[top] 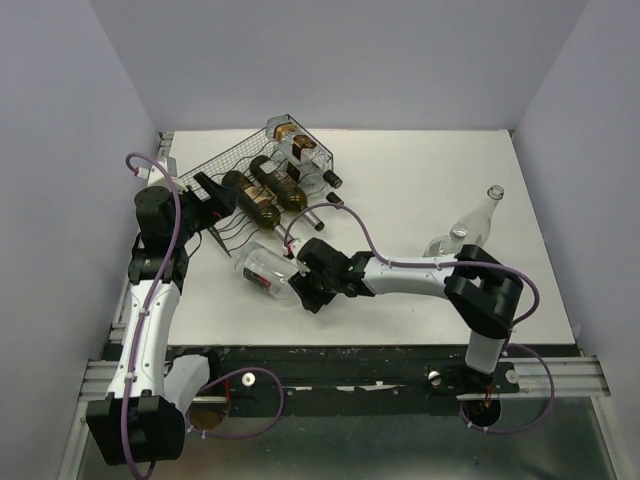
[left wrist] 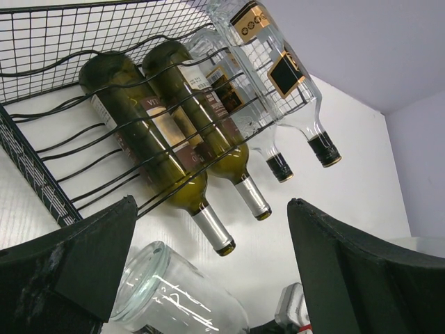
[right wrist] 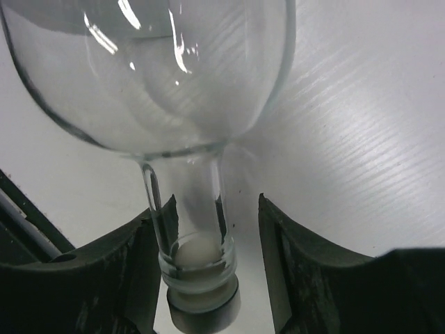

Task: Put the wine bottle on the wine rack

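Note:
The black wire wine rack (top: 212,163) lies at the back left and holds two green wine bottles (top: 264,198) and two clear bottles (top: 300,150). It fills the upper left of the left wrist view (left wrist: 42,174). A clear glass bottle (top: 265,268) lies on its side on the table in front of the rack. My right gripper (top: 300,283) is open around its neck (right wrist: 188,209). The left finger (right wrist: 156,236) touches the neck and the right finger (right wrist: 278,229) stands apart. My left gripper (top: 215,212) is wide open and empty at the rack's front edge, above the bottle's base (left wrist: 167,296).
Two more clear bottles (top: 478,218) stand at the right of the white table (top: 420,180), next to my right arm's elbow. Grey walls close in the left, back and right sides.

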`<act>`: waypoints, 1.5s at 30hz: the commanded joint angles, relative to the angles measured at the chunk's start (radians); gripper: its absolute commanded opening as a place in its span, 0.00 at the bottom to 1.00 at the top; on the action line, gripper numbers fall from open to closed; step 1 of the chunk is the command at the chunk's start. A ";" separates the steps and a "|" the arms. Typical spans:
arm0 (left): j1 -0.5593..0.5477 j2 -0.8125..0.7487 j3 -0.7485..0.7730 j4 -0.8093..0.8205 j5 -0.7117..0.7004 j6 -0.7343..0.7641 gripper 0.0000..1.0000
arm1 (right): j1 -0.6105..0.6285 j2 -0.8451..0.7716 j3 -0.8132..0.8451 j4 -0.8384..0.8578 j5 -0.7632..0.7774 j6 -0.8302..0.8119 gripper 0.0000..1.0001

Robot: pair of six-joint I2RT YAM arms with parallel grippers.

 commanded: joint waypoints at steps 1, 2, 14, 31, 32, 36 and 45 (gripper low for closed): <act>-0.001 -0.015 0.008 0.014 -0.008 0.015 0.99 | 0.001 0.063 0.094 -0.068 0.076 -0.041 0.62; 0.001 -0.015 0.008 0.014 -0.008 0.015 0.99 | 0.003 0.076 0.110 -0.073 0.077 -0.046 0.62; 0.001 -0.016 0.019 -0.003 -0.025 0.035 0.99 | 0.003 0.162 0.180 -0.087 0.100 -0.077 0.59; 0.004 -0.023 0.037 -0.035 -0.074 0.038 0.99 | 0.009 0.220 0.188 -0.069 0.163 -0.072 0.10; 0.002 -0.021 0.037 -0.038 -0.074 0.038 0.99 | 0.007 0.217 0.184 -0.064 0.171 -0.069 0.03; 0.002 -0.026 0.034 -0.035 -0.074 0.041 0.99 | 0.007 0.188 0.162 -0.044 0.174 -0.083 0.01; 0.002 -0.027 0.031 -0.035 -0.076 0.040 0.99 | 0.021 0.047 0.134 -0.059 0.140 -0.098 0.01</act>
